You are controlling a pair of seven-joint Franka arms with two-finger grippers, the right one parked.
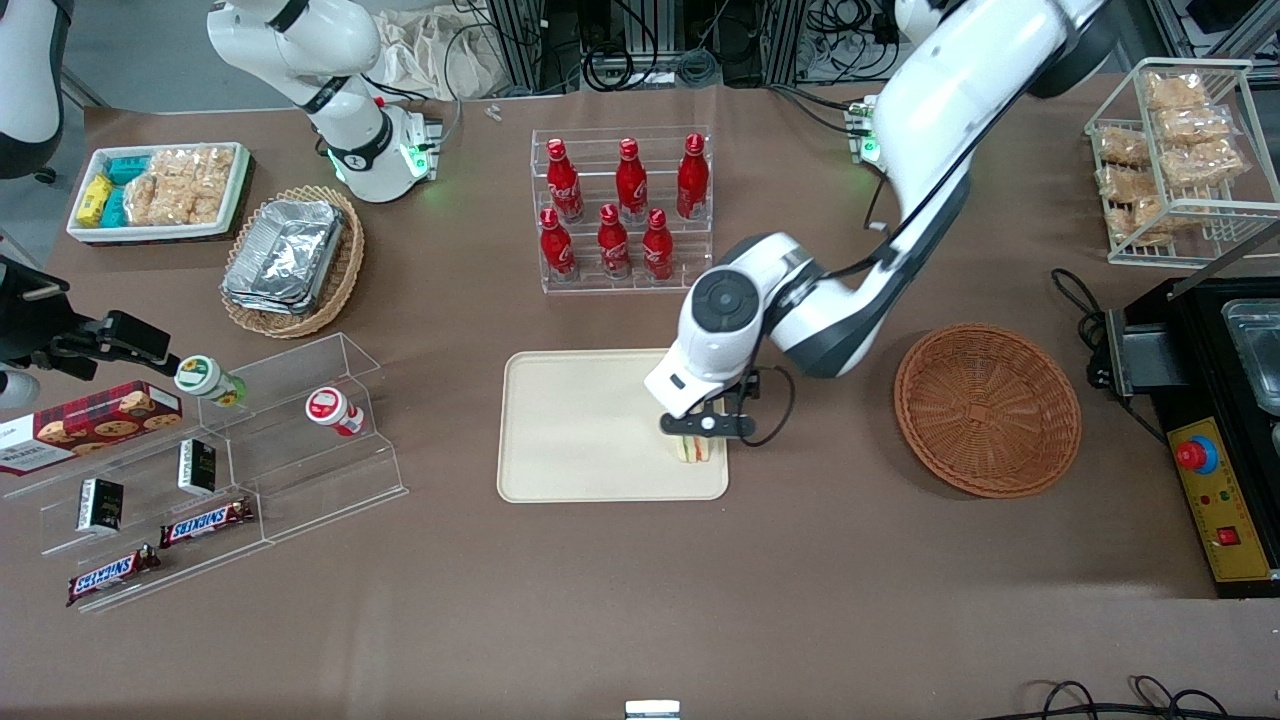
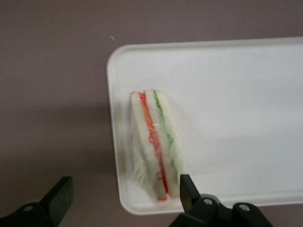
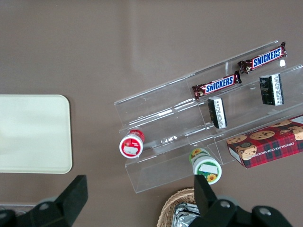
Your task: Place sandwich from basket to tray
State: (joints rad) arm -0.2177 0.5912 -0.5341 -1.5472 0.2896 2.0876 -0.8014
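Sandwich (image 2: pixel 156 144) lies on tray (image 1: pixel 590 425), in the corner farthest from the front camera at the basket's end. Hand (image 2: pixel 125 191) hovers just above it, fingers (image 2: pixel 187 189) spread wide, not touching. Basket (image 1: pixel 987 408) sits beside tray on desk (image 1: pixel 700 600), toward working arm's end.

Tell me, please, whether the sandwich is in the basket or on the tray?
On the tray: the sandwich lies near its corner, the basket is empty, and the open gripper hovers above it.
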